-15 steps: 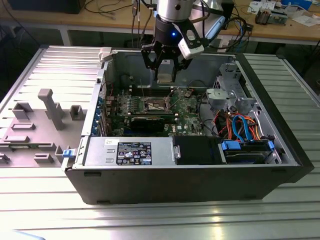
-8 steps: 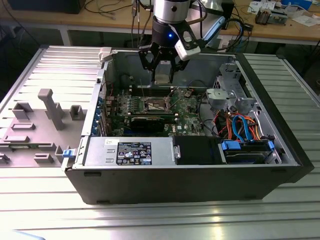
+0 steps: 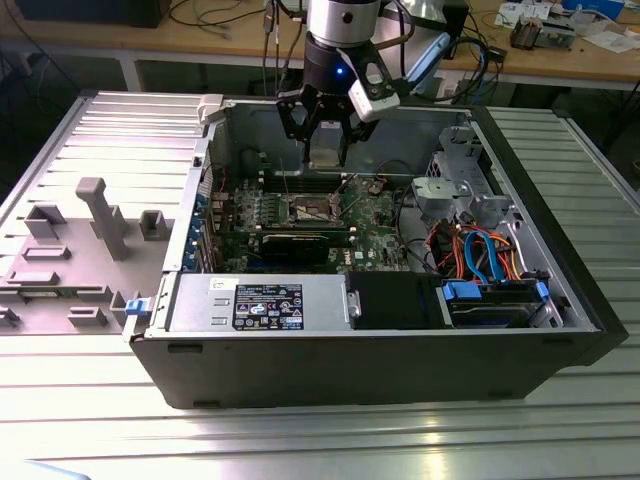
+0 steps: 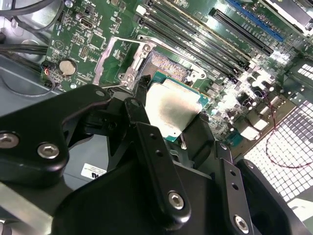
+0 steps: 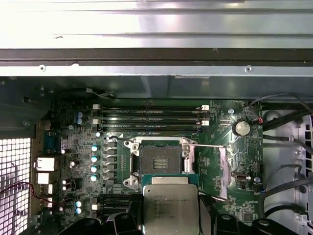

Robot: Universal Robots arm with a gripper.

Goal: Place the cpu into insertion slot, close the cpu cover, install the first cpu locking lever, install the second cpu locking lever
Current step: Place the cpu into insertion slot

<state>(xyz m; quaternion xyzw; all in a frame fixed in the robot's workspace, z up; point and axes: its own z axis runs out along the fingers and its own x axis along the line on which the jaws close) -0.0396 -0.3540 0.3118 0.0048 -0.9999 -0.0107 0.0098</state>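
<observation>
You are looking at the gripper (image 3: 325, 150) hanging inside the open computer case (image 3: 520, 350), above the green board (image 3: 375, 230) and well clear of it. Its fingers (image 4: 142, 95) are pinching the chip (image 4: 171, 105) by two opposite edges, metal top facing up. That grip is probably meant to keep the underside free and the chip level for a flat drop. The socket (image 5: 160, 161) is lying bare, its contact field uncovered, because the cover (image 5: 224, 164) is swung back onto the coin battery's (image 5: 241, 128) side. A thin wire lever (image 5: 208, 145) is sitting unlatched beside the cover, so nothing is blocking the way down. The exterior view is giving you the height: the arm is coming in from the far side, with the power supply (image 3: 260, 300) on the near side and the drive cage (image 3: 470, 190) at the exterior view's right. The first wrist view is giving you the line-up, with the chip's edge reading just beside the socket rather than squarely over it. The camera's angle may account for some of that. The second wrist view is giving you the grip itself, showing how little of each edge the fingers are taking, with the open cover lying just past the chip.
</observation>
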